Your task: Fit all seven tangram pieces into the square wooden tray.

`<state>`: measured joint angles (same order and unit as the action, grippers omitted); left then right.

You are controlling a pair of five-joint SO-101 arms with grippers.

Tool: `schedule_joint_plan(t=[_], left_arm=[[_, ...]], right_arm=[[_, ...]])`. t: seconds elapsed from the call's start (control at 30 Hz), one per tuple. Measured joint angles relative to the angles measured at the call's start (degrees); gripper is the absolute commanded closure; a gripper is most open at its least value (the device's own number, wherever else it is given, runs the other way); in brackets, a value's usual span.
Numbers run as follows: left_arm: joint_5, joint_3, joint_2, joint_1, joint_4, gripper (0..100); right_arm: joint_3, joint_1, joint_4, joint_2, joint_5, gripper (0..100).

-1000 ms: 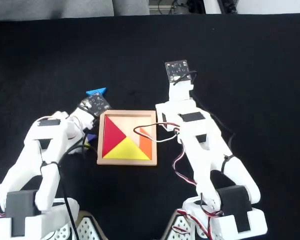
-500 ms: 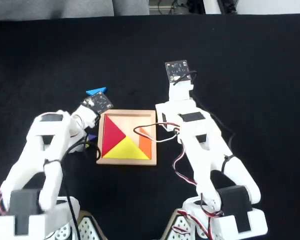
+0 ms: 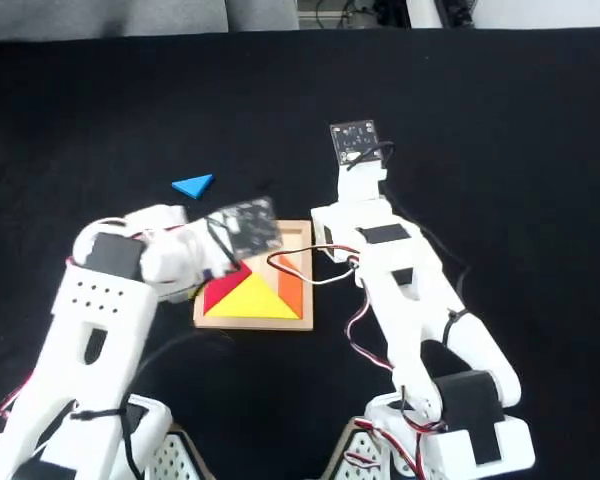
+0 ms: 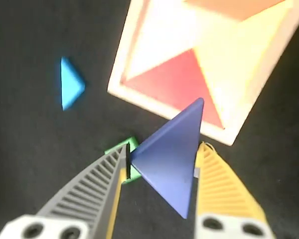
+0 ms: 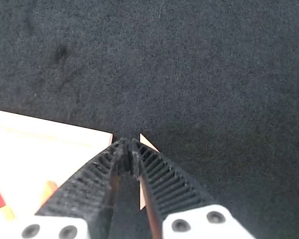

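The left gripper (image 4: 163,149) clamps one dark blue triangle (image 4: 172,174), its long axis running along the fingers and its sharp tip aimed over the rim of the wooden tray (image 3: 255,325) at mid-frame in the high view. Three pieces lie in the tray: red (image 3: 220,288), yellow (image 3: 252,298) and orange (image 3: 292,290). One light blue triangle (image 3: 193,185) lies upper left of it and one green piece (image 4: 132,145) under the fingers. The left arm bends across the tray's left edge, while the right gripper (image 5: 125,149), closed on nothing, sits at a tray corner.
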<state>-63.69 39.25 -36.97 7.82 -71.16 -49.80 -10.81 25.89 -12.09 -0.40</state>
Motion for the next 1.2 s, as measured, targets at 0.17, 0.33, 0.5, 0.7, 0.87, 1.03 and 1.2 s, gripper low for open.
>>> schedule_joint_plan(t=[0.17,0.33,0.5,0.7,0.87,1.03,1.2], left_arm=[[-0.4,-4.0,3.6,8.1,-0.1,84],[-0.7,-11.3,14.0,12.7,1.6,85],[-2.5,-21.6,29.1,17.1,1.4,85],[-3.1,-34.3,45.2,17.1,1.4,85],[-1.8,-41.1,52.1,17.1,1.4,84],[-1.6,-43.7,55.9,17.1,1.4,84],[-0.2,-44.7,59.3,16.4,2.0,84]], right_arm=[[0.0,5.1,0.0,-0.2,-2.2,98.7],[0.0,10.2,0.0,-2.9,-6.4,98.7],[0.0,11.0,0.0,-3.4,-6.9,98.7],[-0.9,11.4,-1.9,-3.4,-6.9,98.7],[-1.0,11.7,-2.4,-3.3,-6.9,98.7],[-1.1,12.1,-2.4,-3.3,-6.9,98.7],[-1.2,11.6,-2.4,-3.3,-7.1,98.7]])
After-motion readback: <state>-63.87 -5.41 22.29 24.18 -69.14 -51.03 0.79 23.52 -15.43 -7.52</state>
